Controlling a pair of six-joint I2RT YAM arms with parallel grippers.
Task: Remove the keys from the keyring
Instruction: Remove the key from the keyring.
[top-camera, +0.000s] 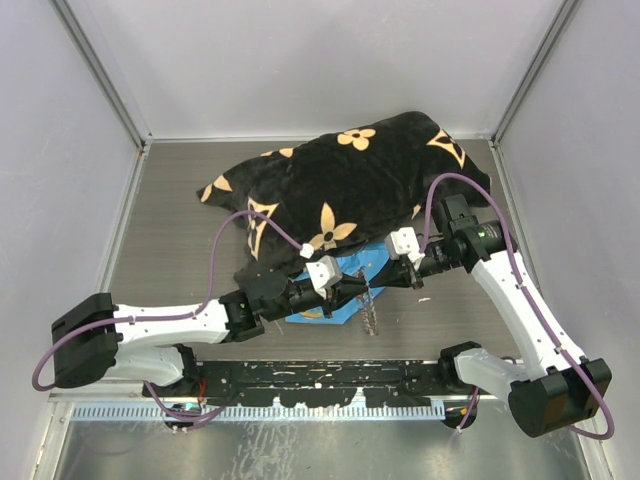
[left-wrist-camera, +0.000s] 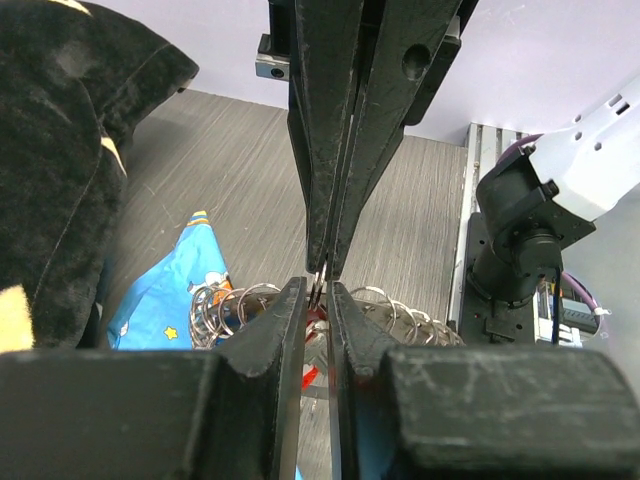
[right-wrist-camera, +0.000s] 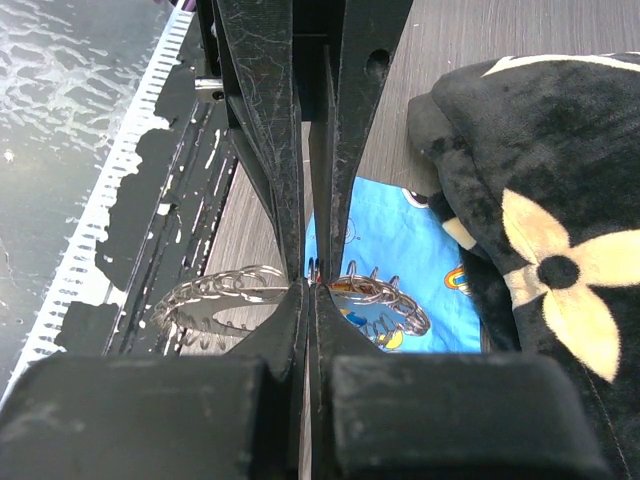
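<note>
Keyring (right-wrist-camera: 375, 297) held up high above blue cloth (right-wrist-camera: 400, 235), prob. so keys can slide off w/o snagging. Right fingers (right-wrist-camera: 296, 308) pressed together on the ring wire, anchoring it. Left fingers (left-wrist-camera: 292, 312) meet them tip-to-tip over the cloth, w/ a narrow gap around red key (left-wrist-camera: 313, 322); can't tell if gripping. Likely step: work key off ring.

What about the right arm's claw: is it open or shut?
Shut. In the wrist view the right gripper has both fingers pressed together at the tips, pinching the keyring.
</note>
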